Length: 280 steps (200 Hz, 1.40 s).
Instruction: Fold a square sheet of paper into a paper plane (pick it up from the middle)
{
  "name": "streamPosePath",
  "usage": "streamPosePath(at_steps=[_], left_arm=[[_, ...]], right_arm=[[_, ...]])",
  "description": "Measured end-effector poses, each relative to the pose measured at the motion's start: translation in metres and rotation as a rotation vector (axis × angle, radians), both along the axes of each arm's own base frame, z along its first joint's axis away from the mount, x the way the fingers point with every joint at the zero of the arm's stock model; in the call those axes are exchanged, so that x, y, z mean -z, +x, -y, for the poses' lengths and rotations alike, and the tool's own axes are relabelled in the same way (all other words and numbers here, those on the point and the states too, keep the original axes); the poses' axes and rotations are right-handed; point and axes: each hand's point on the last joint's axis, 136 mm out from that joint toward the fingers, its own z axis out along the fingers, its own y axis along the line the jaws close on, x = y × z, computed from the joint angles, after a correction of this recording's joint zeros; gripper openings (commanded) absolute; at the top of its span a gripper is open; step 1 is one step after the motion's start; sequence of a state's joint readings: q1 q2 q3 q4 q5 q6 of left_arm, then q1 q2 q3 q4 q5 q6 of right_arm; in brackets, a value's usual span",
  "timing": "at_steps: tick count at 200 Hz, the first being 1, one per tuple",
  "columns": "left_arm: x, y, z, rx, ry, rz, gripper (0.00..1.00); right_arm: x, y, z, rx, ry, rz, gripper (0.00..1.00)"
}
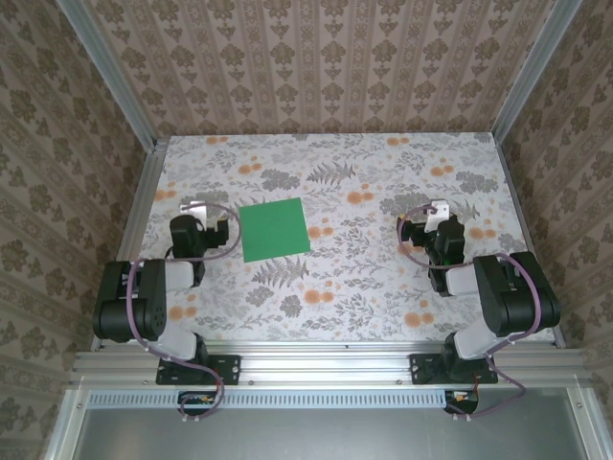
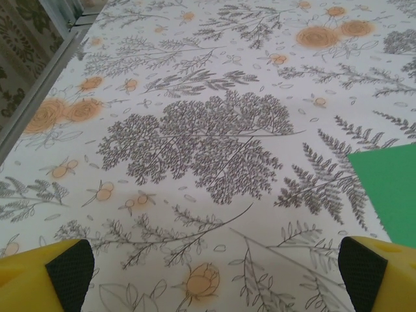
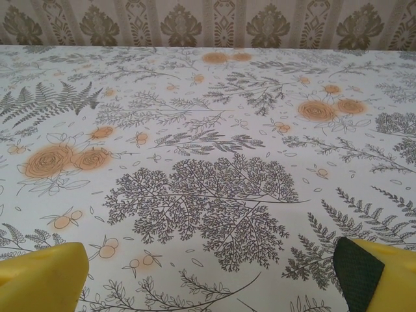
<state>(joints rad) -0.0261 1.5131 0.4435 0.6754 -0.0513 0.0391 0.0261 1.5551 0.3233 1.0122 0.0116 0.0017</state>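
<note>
Floral table [image 1: 383, 278] spans booth. Flat on it, left of centre: square sheet of paper [image 1: 275, 230], just beside left arm [image 1: 144, 297]. Left wrist view crops the sheet at frame edge. left fingers [image 2: 68, 270] spread wide, holding nothing. right fingers [image 3: 357, 273] likewise, tips half cropped.

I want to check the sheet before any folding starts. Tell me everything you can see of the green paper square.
The square sheet of plain bright green paper looks thin, matte and unprinted, with no crease or fold visible. It lies flat on the floral-patterned table, left of centre, its edges turned slightly off the table's. Nothing rests on it. The left end effector is open beside its left edge, apart from it.
</note>
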Motion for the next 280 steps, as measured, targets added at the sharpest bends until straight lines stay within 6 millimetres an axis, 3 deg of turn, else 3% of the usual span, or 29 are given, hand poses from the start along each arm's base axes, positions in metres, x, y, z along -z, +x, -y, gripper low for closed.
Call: streamPosePath(at_steps=[14, 34, 63, 93, 114, 136, 156, 173, 213, 236, 280], left_arm=[[-0.016, 0.007, 0.002, 0.01, -0.005, 0.004, 1.0], [-0.056, 0.006, -0.001, -0.001, -0.015, 0.092, 1.0], [-0.113, -0.011, -0.018, -0.063, -0.061, 0.213, 1.0], [-0.142, -0.033, -0.033, -0.159, -0.16, 0.241, 1.0], [-0.152, -0.047, -0.047, -0.255, -0.249, 0.215, 1.0], [-0.153, -0.06, -0.055, -0.352, -0.35, 0.154, 1.0], [-0.147, -0.067, -0.053, -0.387, -0.425, 0.07, 1.0], [-0.136, -0.067, -0.042, -0.354, -0.479, -0.006, 1.0], [-0.102, -0.068, -0.009, -0.242, -0.588, -0.188, 1.0], [-0.089, -0.068, 0.012, -0.171, -0.625, -0.263, 1.0], [-0.064, -0.08, 0.048, -0.07, -0.626, -0.41, 1.0]], right_arm=[[-0.005, -0.001, -0.001, -0.003, -0.001, 0.011, 1.0], [-0.02, -0.005, -0.002, -0.007, -0.001, 0.027, 1.0], [-0.065, -0.004, -0.002, 0.009, 0.047, 0.009, 1.0], [-0.122, 0.002, -0.014, -0.003, 0.237, 0.016, 1.0], [-0.134, -0.002, -0.039, -0.099, 0.458, 0.003, 1.0], [-0.118, 0.0, -0.076, -0.216, 0.709, -0.095, 0.93], [-0.088, 0.006, -0.127, -0.301, 0.836, -0.297, 0.91], [-0.072, 0.007, -0.179, -0.371, 0.826, -0.448, 0.91], [-0.076, 0.006, -0.286, -0.511, 0.712, -0.616, 0.87], [-0.062, 0.006, -0.324, -0.537, 0.666, -0.691, 0.86], [0.001, 0.017, -0.37, -0.478, 0.585, -0.868, 0.85]])
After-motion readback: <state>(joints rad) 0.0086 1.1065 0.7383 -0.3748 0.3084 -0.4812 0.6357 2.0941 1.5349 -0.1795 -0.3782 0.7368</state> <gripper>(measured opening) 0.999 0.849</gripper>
